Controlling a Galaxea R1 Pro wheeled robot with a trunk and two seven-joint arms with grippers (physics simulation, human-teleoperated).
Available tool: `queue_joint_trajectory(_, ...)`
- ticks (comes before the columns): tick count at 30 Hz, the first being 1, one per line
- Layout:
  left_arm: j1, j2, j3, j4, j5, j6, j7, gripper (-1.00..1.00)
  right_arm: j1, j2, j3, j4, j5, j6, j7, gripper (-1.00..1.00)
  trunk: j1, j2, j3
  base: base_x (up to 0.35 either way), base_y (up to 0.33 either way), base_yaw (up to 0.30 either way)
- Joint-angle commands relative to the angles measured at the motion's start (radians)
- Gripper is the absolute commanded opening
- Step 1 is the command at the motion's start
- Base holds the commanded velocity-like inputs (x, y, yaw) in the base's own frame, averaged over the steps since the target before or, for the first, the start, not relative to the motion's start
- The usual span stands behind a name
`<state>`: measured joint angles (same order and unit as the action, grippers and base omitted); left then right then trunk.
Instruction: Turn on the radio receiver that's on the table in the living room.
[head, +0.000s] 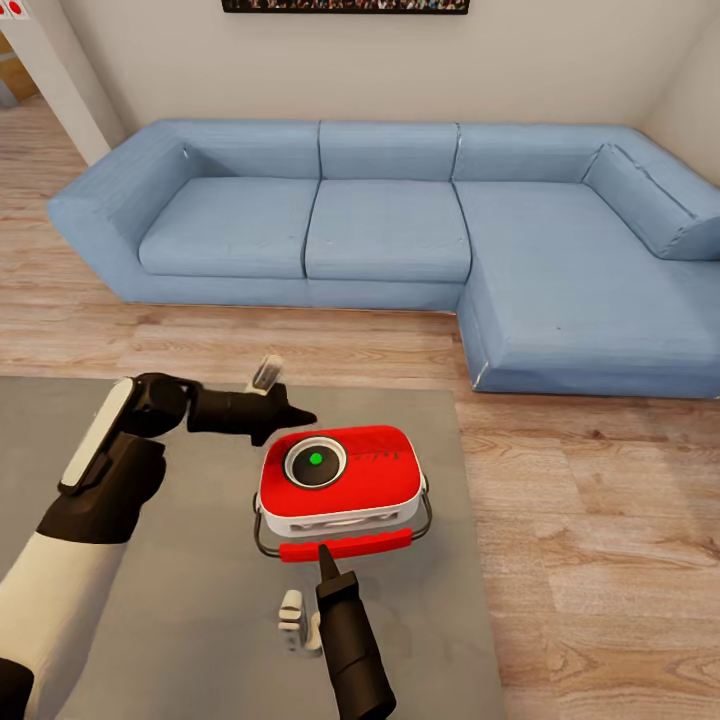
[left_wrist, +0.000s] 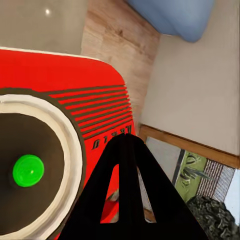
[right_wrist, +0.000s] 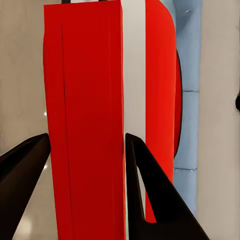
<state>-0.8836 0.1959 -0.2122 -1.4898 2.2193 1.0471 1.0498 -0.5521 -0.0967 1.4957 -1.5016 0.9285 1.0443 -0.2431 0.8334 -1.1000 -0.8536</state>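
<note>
Your radio receiver (head: 340, 480) is held face up above the grey surface (head: 200, 620), near its far right corner, with the green dot (head: 316, 459) of its round dial showing on top and its red handle (head: 345, 547) folded out toward you. Your right hand (head: 327, 560) comes in from the near side, its fingers closed on either side of that handle, gripping it; the right wrist view shows the red bar (right_wrist: 85, 125) standing between the two dark fingers (right_wrist: 150, 195). Your left hand (head: 290, 417) sits just beyond the radio's far left corner, its fingers pressed together into one point and grasping nothing. Past the surface lie the wood plank floor (head: 600, 500) and the blue sofa (head: 400, 220).
</note>
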Motion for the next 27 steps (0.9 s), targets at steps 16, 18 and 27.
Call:
queue_joint_trajectory(16,0.0,0.142,0.072,-0.027,0.06,0.0,-0.087,-1.0,0.0,0.01,-0.034,-0.008,0.024,0.003,-0.002,-1.0,0.0,0.0,0.0,0.0,0.0,0.0)
queue_joint_trajectory(18,0.0,0.189,0.082,-0.027,0.085,0.0,-0.096,-1.0,0.0,0.018,-0.115,-0.022,0.024,0.003,-0.002,-1.0,0.0,0.0,0.0,0.0,0.0,0.0)
queue_joint_trajectory(27,0.0,0.24,0.081,-0.019,0.114,0.0,-0.097,-1.0,0.0,0.213,-0.594,-0.037,0.024,0.003,0.006,-1.0,0.0,0.0,0.0,0.0,0.0,0.0)
